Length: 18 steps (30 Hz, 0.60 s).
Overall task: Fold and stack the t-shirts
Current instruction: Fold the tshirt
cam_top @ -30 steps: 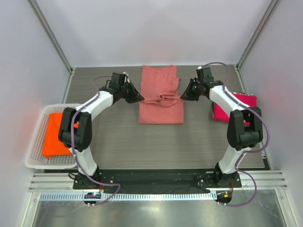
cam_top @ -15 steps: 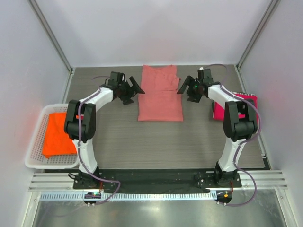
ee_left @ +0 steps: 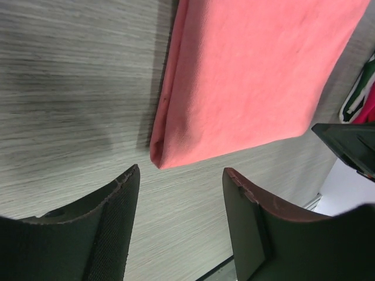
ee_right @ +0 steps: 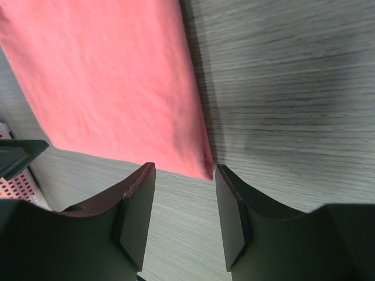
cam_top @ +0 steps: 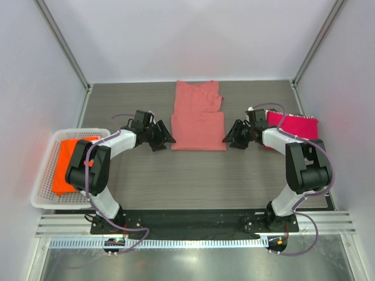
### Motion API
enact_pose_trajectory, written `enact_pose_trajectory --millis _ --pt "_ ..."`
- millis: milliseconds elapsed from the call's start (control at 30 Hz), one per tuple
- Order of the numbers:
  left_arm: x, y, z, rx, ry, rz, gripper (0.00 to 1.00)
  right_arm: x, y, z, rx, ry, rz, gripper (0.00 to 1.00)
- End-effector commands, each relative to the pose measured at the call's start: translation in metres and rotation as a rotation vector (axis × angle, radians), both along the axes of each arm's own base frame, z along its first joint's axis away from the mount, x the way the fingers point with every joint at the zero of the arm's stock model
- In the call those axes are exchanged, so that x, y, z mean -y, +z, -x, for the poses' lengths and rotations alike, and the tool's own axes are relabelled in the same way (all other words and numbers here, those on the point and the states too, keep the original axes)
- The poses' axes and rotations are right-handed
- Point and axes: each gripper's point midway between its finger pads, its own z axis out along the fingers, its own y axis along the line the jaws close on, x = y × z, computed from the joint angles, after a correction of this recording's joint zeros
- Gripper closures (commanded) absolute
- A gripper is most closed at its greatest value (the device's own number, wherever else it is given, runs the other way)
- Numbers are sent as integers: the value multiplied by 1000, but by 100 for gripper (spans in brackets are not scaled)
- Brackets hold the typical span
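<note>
Top external, left gripper point(cam_top: 166, 138): low over the bench point(cam_top: 193, 175), jaws apart, holding nothing.
Top external, right gripper point(cam_top: 229, 139): mirrored opposite, jaws apart, also empty.
Top external, salmon-pink t-shirt point(cam_top: 198, 122): folded flat between the two grippers, its near corners just ahead of their tips.
Top external, magenta t-shirt point(cam_top: 295, 124): behind the right gripper, partly hidden by that arm.
Top external, orange t-shirt point(cam_top: 70, 164): in the white basket point(cam_top: 42, 186), well to the left of the left gripper.
Left wrist, gripper point(ee_left: 180, 171): fingers spread wide, nothing between them; shirt point(ee_left: 252, 76) corner just beyond the gap, contact unclear.
Right wrist, gripper point(ee_right: 183, 168): fingers apart, empty; shirt point(ee_right: 111, 76) corner right at the gap, nearer the right-hand finger.
</note>
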Motion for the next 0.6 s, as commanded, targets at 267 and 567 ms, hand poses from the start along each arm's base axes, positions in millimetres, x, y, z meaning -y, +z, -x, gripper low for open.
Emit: enact_pose_trajectory --millis 267,567 --pt "12 -23 6 -14 -61 -1 46 -12 -20 2 -20 44 -18 53" --pt "13 -40 13 -44 -62 -24 52 -20 -29 6 -37 72 -10 85"
